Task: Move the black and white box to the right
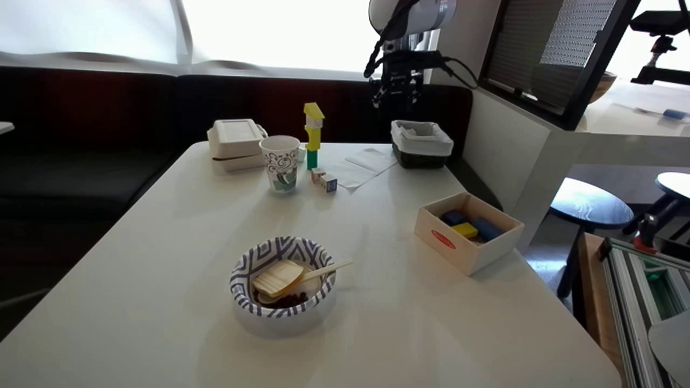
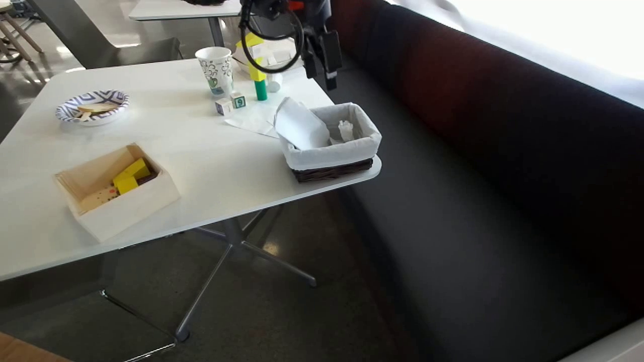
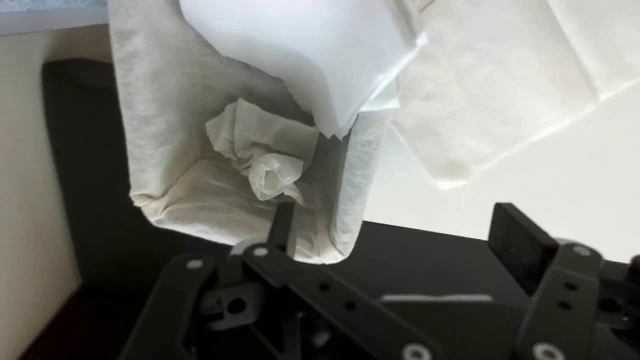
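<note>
The black and white box (image 1: pixel 429 146) is a dark woven basket with a white liner folded over its rim. It stands upright at a corner of the white table, close to the edge, and also shows in an exterior view (image 2: pixel 334 158). In the wrist view the box (image 3: pixel 359 190) holds a crumpled tissue and a white sheet. My gripper (image 1: pixel 396 101) hangs above the box, apart from it, and is also seen from another side (image 2: pixel 322 78). In the wrist view the gripper (image 3: pixel 392 220) is open and empty. One finger overlaps the box's near corner; the other is beyond its side.
White napkins (image 1: pixel 366 166) lie beside the box. Letter blocks (image 1: pixel 324 180), a block tower (image 1: pixel 313 137), a paper cup (image 1: pixel 281 164) and a takeaway container (image 1: pixel 237 143) stand nearby. A wooden box (image 1: pixel 458 250) and patterned bowl (image 1: pixel 248 296) are farther off. A black bench (image 2: pixel 453 211) borders the table.
</note>
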